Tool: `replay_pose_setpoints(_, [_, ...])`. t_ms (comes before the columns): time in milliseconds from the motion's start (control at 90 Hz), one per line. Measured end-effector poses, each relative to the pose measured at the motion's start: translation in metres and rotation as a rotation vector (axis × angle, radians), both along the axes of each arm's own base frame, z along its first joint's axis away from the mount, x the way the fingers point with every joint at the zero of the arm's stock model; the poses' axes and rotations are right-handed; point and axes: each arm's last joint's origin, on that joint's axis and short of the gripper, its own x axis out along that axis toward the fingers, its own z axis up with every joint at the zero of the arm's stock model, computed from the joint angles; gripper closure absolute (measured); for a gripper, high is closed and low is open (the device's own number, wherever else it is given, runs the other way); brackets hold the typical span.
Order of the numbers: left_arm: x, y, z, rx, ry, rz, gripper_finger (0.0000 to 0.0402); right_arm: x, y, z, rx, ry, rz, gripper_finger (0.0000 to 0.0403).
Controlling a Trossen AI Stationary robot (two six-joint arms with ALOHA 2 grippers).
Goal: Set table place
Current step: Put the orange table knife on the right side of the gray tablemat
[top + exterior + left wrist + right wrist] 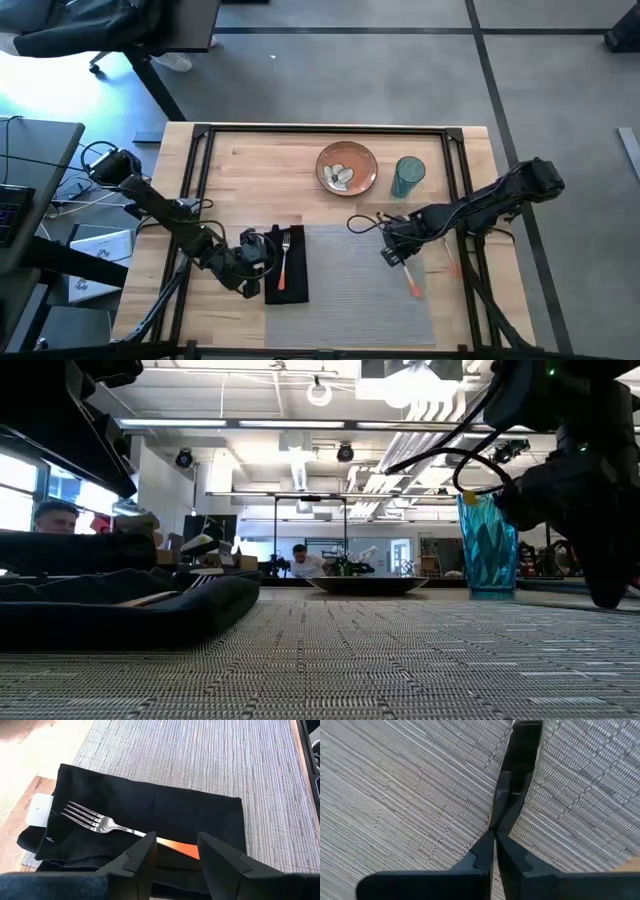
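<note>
- Fingers of the left gripper (175, 857) stand apart, straddling the orange handle of the fork (107, 825), which lies on the napkin (165, 807) at the placemat's (365, 285) left edge.
- Right gripper (395, 248) is closed on a thin utensil (517, 770), low over the placemat's right side, probably to lay it there.
- Plate (347, 168) and a blue cup (408, 176) wait on the table (260, 160) beyond the placemat.

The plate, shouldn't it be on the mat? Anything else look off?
Yes, the plate sits on bare table beyond the mat, beside the cup. The napkin hangs over the mat's left edge, fork on it.
</note>
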Motion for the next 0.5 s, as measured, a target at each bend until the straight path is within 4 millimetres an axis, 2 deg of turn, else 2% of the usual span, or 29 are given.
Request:
replay_pose_setpoints(278, [0.0007, 0.0006, 0.0003, 0.002, -0.006, 0.007, 0.0273, 0.0023, -0.0014, 0.0002, -0.082, -0.053, 0.088, 0.0294])
replay_pose_setpoints(500, [0.0009, 0.0005, 0.0005, 0.0, -0.01, 0.009, 0.0273, 0.0086, -0.0001, 0.0022, -0.273, -0.171, 0.168, 0.0234])
